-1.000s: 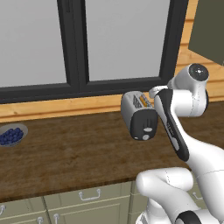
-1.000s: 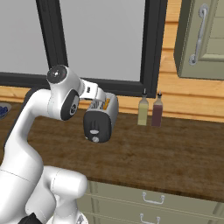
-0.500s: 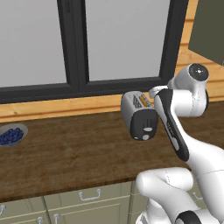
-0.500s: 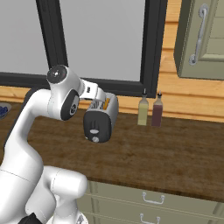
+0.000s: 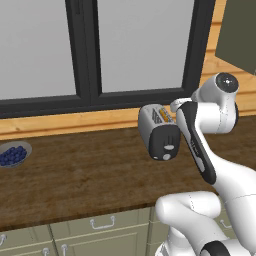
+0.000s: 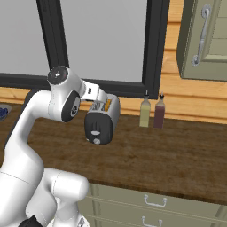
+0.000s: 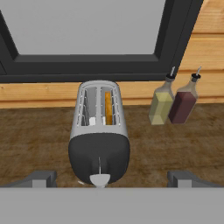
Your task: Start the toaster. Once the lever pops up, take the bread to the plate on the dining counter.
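The silver toaster [image 7: 99, 127] stands on the wood worktop under the window, its black end panel facing me; it is also seen in the base views as toaster [image 5: 159, 132] and toaster [image 6: 103, 119]. A slice of bread [image 7: 107, 108] sits upright in its right slot, bread [image 5: 162, 116]. The pale lever [image 7: 99, 179] shows low on the black panel. My gripper [image 7: 113, 179] hovers above and in front of the toaster, open wide, with nothing between its fingertips [image 7: 42, 178]. The plate and the dining counter are out of view.
Two bottles, one yellowish [image 7: 161, 103] and one dark red [image 7: 183, 103], stand right of the toaster against the wall. A grey bowl of blueberries [image 5: 12, 154] sits far left on the worktop. An olive wall cabinet [image 6: 204, 40] hangs at the upper right.
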Robot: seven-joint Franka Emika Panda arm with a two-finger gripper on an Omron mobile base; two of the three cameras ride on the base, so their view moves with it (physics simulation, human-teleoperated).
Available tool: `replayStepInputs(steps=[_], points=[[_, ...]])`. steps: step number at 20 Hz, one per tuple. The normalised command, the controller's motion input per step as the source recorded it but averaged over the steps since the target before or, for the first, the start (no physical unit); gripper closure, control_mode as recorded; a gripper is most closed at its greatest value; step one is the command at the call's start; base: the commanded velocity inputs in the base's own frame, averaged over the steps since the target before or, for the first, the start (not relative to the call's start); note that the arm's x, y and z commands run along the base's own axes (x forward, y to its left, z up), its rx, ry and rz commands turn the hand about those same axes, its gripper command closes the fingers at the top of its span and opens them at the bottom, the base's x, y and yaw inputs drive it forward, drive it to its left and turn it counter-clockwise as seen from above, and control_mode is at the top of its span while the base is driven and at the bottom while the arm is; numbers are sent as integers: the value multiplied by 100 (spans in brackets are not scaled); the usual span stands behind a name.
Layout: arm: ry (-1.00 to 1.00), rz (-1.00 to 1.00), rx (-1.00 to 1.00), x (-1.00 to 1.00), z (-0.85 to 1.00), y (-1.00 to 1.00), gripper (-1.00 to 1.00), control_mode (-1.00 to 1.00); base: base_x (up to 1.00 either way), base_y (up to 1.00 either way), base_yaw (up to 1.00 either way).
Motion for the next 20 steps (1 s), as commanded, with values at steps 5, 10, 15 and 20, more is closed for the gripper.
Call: replayStepInputs(steps=[5, 10, 15, 20], points=[[0, 0, 0, 0, 0, 0, -100, -100, 0, 0, 0], [0, 0, 0, 0, 0, 0, -100, -100, 0, 0, 0], [0, 0, 0, 0, 0, 0, -100, -100, 0, 0, 0], [0, 0, 0, 0, 0, 0, -100, -100, 0, 0, 0]])
